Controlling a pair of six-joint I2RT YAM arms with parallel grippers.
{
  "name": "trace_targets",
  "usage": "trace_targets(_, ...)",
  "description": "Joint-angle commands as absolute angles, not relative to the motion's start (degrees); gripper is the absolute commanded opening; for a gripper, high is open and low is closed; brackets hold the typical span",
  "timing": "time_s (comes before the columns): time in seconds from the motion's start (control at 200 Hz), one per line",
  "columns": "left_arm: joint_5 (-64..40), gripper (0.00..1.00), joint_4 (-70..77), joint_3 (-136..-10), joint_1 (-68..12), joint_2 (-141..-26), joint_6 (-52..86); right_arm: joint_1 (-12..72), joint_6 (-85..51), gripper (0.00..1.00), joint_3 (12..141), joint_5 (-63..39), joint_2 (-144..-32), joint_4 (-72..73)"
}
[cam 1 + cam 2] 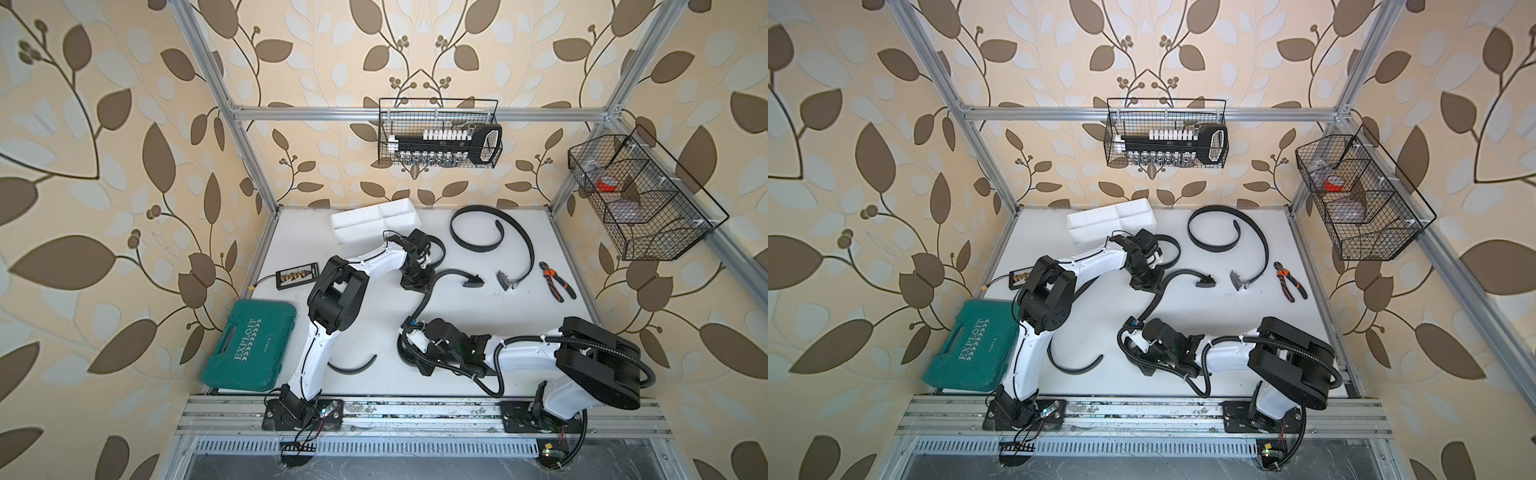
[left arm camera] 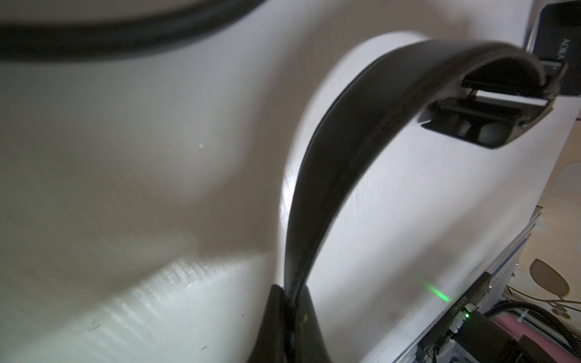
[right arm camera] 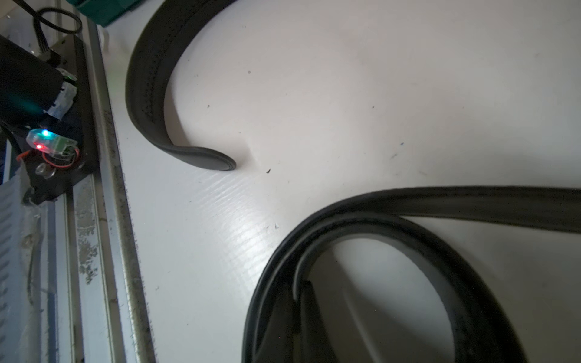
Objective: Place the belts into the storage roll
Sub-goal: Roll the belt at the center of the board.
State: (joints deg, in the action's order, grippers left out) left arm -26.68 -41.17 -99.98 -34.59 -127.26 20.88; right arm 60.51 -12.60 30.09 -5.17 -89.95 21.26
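With left arm point(image 1: 382, 259) outstretched and right arm point(image 1: 528, 353) folded low, left fingers point(image 2: 273, 323) and right fingers point(image 3: 309, 317) pinch one belt point(image 2: 330, 188). Three belts point(image 1: 473, 248), one tray point(image 1: 353, 237).

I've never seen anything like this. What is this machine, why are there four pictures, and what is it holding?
It is a robot with a left arm and a right arm, fixed at the near edge of a white table. Each arm ends in a two-fingered gripper. Both top views come from two cameras overhead. The other two come from small cameras on the wrists, looking where each gripper points. On the table are a white divided tray, orange-handled pliers and a green tool case. No belt shows in the tray. The left gripper is shut on a black belt toward its buckle. The right gripper is shut on a coiled part, apparently of the same belt. Another belt lies loose at the back, and a third belt near the front.
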Motion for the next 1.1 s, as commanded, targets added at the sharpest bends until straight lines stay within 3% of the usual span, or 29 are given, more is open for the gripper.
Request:
trace_targets(0.0, -29.79, 0.00, -37.48, -98.60, -35.47, -125.85, 20.02, 61.95, -13.55, 0.00, 25.82, -3.90, -92.76, 26.43)
trace_targets(0.34, -29.84, 0.01, -39.87, -92.88, -32.96, -116.24, 19.20, 62.06, -14.32, 0.00, 26.64, -1.72, -97.03, 25.15)
trace_targets(0.63, -25.52, 0.81, -42.95, -80.78, -24.53, -97.39, 19.80, 62.18, -14.59, 0.00, 27.23, -1.48, -98.94, 25.07)
trace_targets(0.745, -25.10, 0.98, -41.85, -70.68, -18.83, -86.95, 21.48, 62.18, -14.59, 0.00, 27.25, -1.42, -99.01, 25.14)
trace_targets(0.85, -28.25, 0.99, -41.05, -61.51, -14.32, -78.63, 23.65, 62.23, -14.59, 0.00, 27.39, -1.59, -99.00, 25.05)
trace_targets(1.095, -37.74, 0.98, -35.16, -44.35, -15.05, -66.89, 29.96, 62.17, -14.59, 0.00, 27.33, -1.64, -98.67, 24.96)
